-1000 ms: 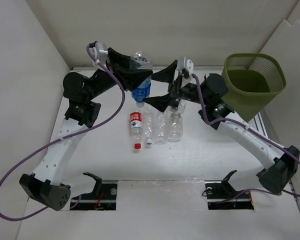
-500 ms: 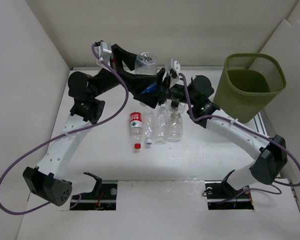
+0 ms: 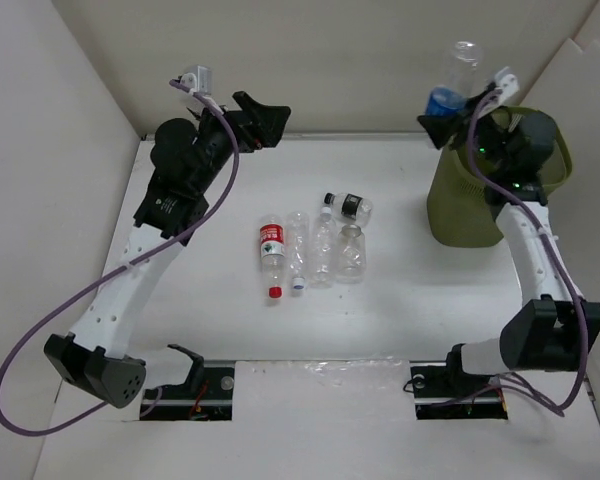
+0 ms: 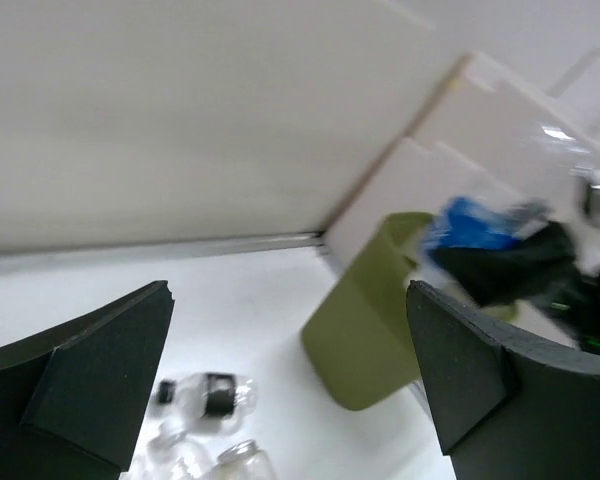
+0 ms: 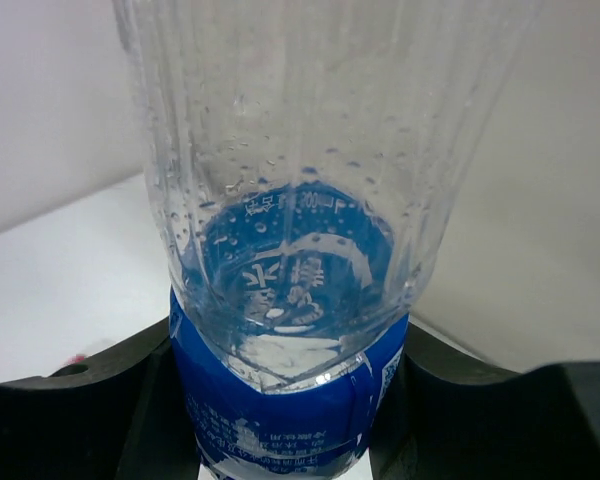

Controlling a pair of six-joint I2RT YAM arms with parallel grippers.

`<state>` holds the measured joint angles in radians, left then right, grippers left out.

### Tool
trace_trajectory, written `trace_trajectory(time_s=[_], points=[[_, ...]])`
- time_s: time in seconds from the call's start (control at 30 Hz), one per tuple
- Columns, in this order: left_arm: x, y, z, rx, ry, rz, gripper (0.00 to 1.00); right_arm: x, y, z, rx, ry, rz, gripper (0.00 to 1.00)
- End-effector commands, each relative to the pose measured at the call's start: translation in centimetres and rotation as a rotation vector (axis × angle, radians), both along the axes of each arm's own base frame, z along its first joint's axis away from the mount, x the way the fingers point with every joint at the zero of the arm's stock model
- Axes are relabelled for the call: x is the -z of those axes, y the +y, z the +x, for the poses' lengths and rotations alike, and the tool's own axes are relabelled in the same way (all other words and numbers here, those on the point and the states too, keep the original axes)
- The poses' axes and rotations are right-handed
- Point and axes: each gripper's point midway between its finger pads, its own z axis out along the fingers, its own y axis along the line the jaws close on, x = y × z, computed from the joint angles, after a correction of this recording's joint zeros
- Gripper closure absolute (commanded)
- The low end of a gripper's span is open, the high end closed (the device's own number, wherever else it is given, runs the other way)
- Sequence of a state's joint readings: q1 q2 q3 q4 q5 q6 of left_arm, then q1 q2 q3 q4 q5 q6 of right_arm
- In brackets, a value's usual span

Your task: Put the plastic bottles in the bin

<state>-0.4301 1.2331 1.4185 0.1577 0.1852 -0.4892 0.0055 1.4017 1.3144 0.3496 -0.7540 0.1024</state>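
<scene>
Right gripper [image 3: 442, 118] is clamped on the blue bottle [image 3: 462, 62] at its label, long axis straight out from the jaws; it hangs by the bin's [image 3: 460, 215] far-left rim, mouth to its right; your left gripper [image 3: 260, 115] gapes empty, well apart.

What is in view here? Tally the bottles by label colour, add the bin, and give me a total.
Blue-label bottle: 1
Red-label bottle: 1
Black-label bottle: 1
Unlabelled bottles: 3
Bin: 1
Total: 7
</scene>
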Motion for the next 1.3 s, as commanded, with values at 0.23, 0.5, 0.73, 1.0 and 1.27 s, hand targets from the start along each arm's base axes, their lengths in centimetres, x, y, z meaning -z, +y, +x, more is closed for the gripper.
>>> trace_trajectory(time_s=[0.23,0.5,0.73,1.0,1.27], points=[[13.7,3.5,4.6,-0.3,0.426,0.157,0.0,-1.1,-15.7,0.0,0.353,-0.044,-0.089,1.0],[22.6,4.8,4.6,-0.397,0.656,0.245,0.0,1.5,-21.0,-0.1,0.513,0.034,-0.095,0.0],[28.7,4.2,4.8,-0.377,0.809,0.347,0.0,-1.8,-20.1,-3.0,0.562,-0.011,-0.162,0.0],[35.0,4.7,3.0,-0.379,0.961,0.427,0.0,-3.8,-12.5,-6.7,0.456,-0.062,-0.265,0.0],[40.3,4.1,1.7,-0.318,1.041,0.467,0.01,-1.5,-6.6,-8.3,0.331,-0.07,-0.278,0.0]])
